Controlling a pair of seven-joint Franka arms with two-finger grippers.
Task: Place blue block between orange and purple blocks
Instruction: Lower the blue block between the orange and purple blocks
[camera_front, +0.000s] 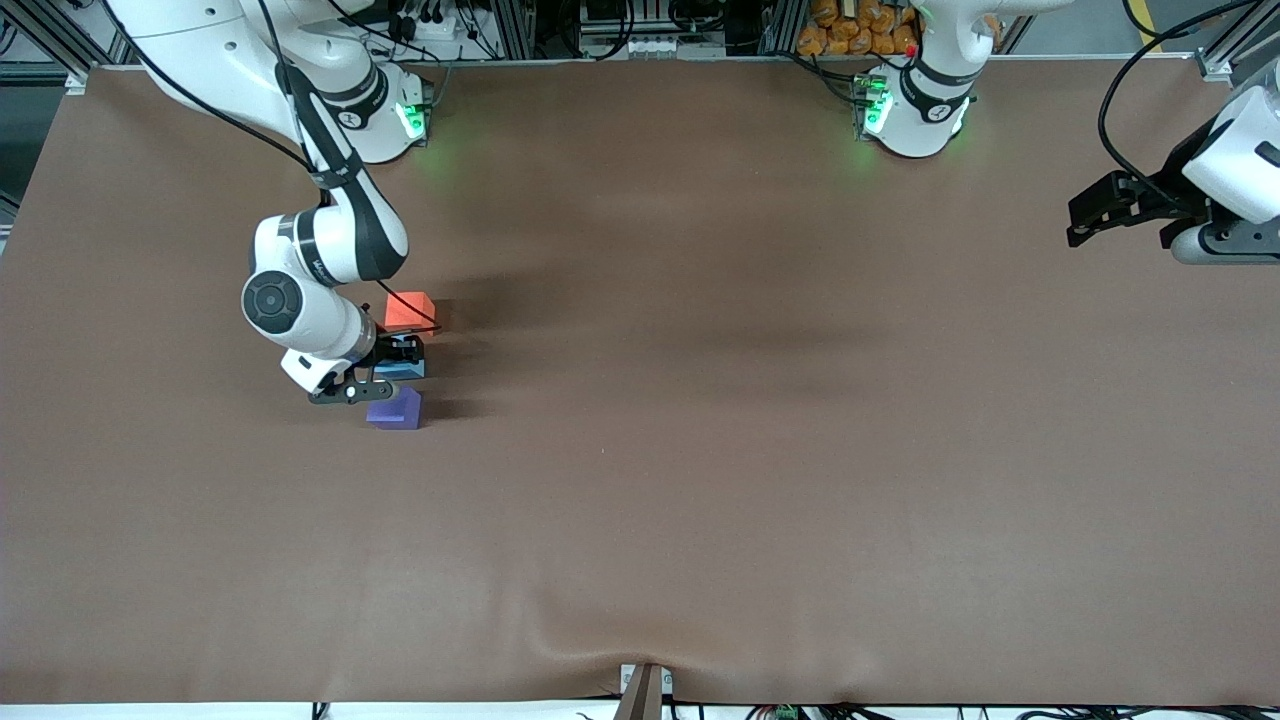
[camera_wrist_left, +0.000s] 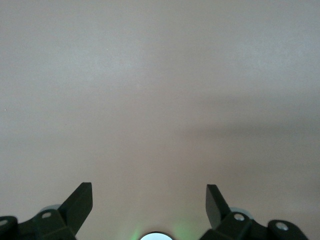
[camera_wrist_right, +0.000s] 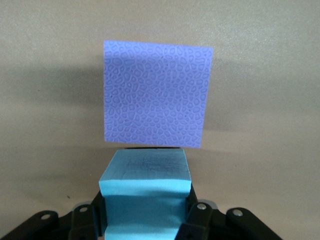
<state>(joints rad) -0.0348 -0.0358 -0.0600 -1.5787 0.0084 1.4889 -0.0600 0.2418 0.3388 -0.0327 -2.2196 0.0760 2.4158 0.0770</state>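
Blue block (camera_wrist_right: 145, 197): matte foam cube, sharp edges, clamped in the right gripper (camera_front: 385, 375) w/ a finger on each side, sitting between the orange block (camera_front: 408, 309) and purple block (camera_front: 396, 410) toward the right arm's end of the desk (camera_front: 700, 450). Purple's top face shows a pebbly cell texture. Desk is covered w/ smooth brown sheet, slightly rippled at the camera-side edge. Left gripper (camera_wrist_left: 150, 205) waits w/ fingers spread, over bare desk at its own end.
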